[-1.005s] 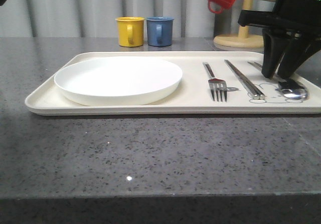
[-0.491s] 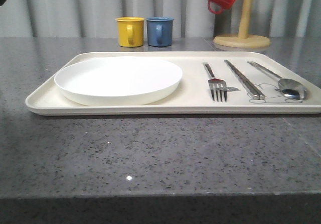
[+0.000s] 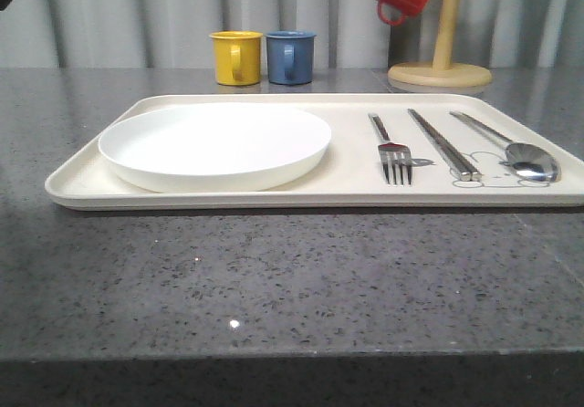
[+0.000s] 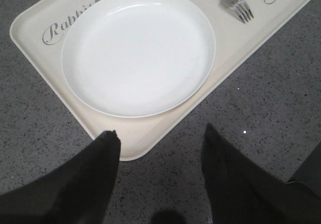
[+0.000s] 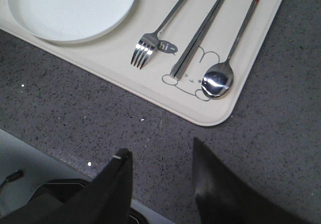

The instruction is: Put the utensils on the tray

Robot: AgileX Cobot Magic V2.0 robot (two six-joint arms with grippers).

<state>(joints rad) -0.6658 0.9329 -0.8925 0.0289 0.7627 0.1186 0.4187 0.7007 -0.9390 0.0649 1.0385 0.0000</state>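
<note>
On the speckled grey worktop (image 3: 274,270) the cream tray (image 3: 347,183) is lying, carrying the white plate (image 3: 214,144) at left and fork (image 3: 392,151), chopsticks (image 3: 444,144) and spoon (image 3: 511,150) at right. Grey curtains are hanging behind yellow, blue and red mugs. From the left wrist, "Rabbit" script is showing. Left pincer (image 4: 159,151) and right pincer (image 5: 159,176) are hovering parted, gripping nothing.

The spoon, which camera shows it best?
The right wrist view: the spoon lies whole on the tray, from above. The front view shows the spoon low and foreshortened.
</note>
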